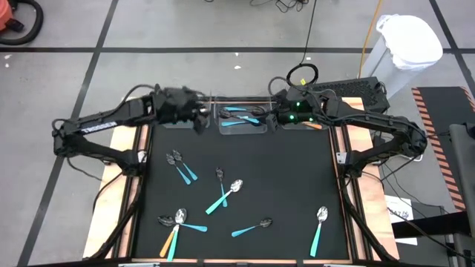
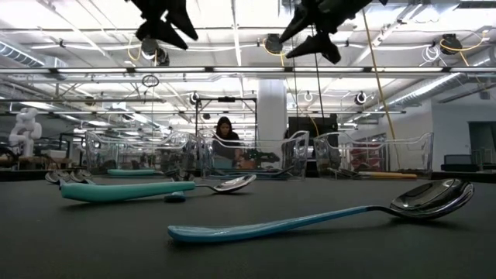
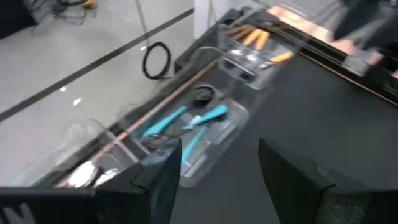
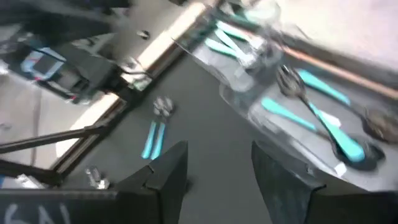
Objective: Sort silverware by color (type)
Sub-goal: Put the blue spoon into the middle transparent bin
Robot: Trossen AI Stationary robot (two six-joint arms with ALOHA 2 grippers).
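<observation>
Spoons [image 1: 223, 194] lie scattered on the black mat [image 1: 297, 178] seen from above, with more in the clear trays [image 1: 243, 119] along its far edge; both grippers hover there, left gripper [image 1: 199, 119] and right gripper [image 1: 283, 115]. Low down, a blue-handled and a teal-handled spoon lie nearest. Each wrist camera shows its own fingers [image 3: 292, 177] [image 4: 280, 171] spread and empty.

A robotics lab in a large open hall — bare grey concrete floor [image 1: 185, 22] marked with dark tape lines, loose cables [image 1: 303, 73] trailing across it. Level across the table, exposed ceiling pipes [image 2: 248, 70] and bright lamps run far back, a white humanoid robot [image 2: 25, 128] stands at far left, and a person [image 2: 224, 136] sits at a distant workbench.
</observation>
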